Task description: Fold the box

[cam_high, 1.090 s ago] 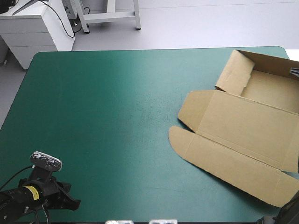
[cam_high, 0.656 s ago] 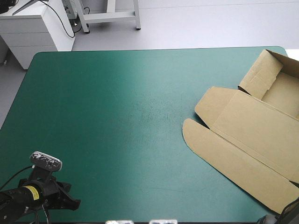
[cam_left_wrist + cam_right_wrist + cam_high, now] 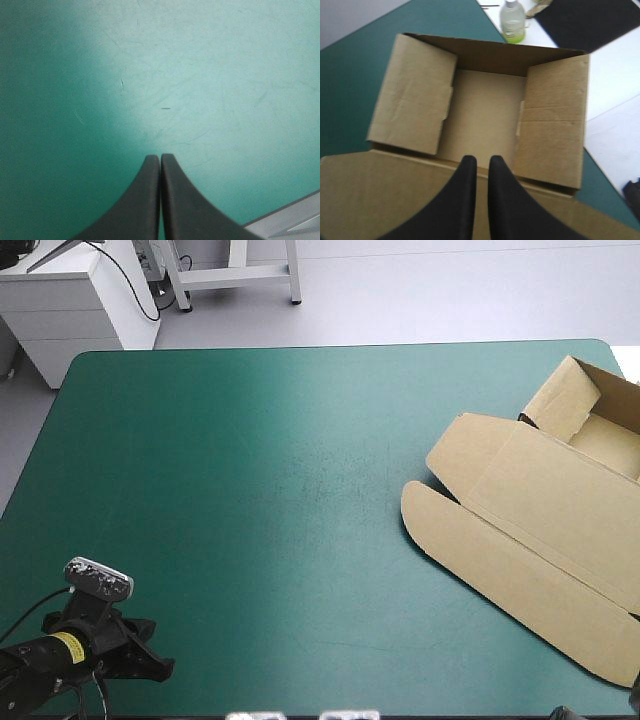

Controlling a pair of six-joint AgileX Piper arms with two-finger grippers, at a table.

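At the right edge of the surface (image 3: 250, 490) lies the box (image 3: 540, 530), light stiff board likely to bend only at its creases, my right fingers (image 3: 465, 195) empty and raised above its flat lid (image 3: 380, 200), my left fingers (image 3: 145, 200) pressed together over the surface's near-left corner.

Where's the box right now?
In the high view, the box lies along the table's right edge, walled end by the far right corner, lid flat toward the near side.

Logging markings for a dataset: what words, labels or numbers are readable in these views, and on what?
No text is readable.
Box: plain brown board, no print showing.
Yellow sticker on the left arm: too small to read.
Bottle beyond the box: label blurred.
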